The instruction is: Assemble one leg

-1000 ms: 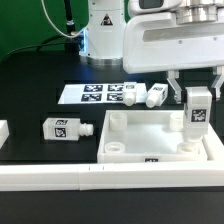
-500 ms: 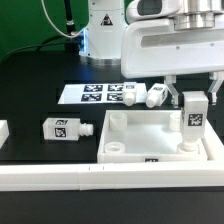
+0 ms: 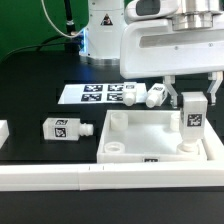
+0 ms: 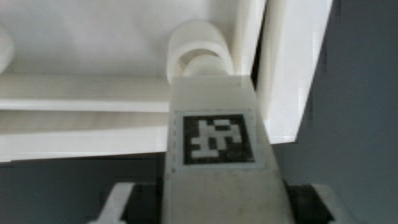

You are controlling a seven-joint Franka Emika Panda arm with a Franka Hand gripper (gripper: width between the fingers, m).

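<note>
**Seating the leg at the tray corner**

My gripper (image 3: pixel 195 97) pinches the leg (image 3: pixel 196 122) by its upper end. It holds the leg upright at the corner of the tray (image 3: pixel 140 128) toward the exterior view's right. In the wrist view the tag (image 4: pixel 215 137) faces the camera squarely. The leg's far, rounded end sits at the tray's round corner socket. Its tip is down inside the socket, so the peg has entered the hole.

As I judge it, the step in hand is insertion, and alignment matters more than force.

- **Upright:** the leg should stay plumb, because a tilted peg would catch on the rim and jam.
- **Centring:** the peg wants to sit over the corner hole before any downward travel. The tag's straight edges against the tray wall in the wrist view are a useful check.
- **Descent:** it should be slow and straight. The tray lies loose on the bench (image 3: pixel 30 95), and a sideways push would likely slide it.
- **Release:** the fingers should part only once the leg's shoulder sits flush on the tray.

A spare leg (image 3: pixel 62 129) lies on its side toward the exterior view's left, well apart from the work. Others lie just beside the marker board (image 3: pixel 92 95). None of them obstructs the descent.
</note>
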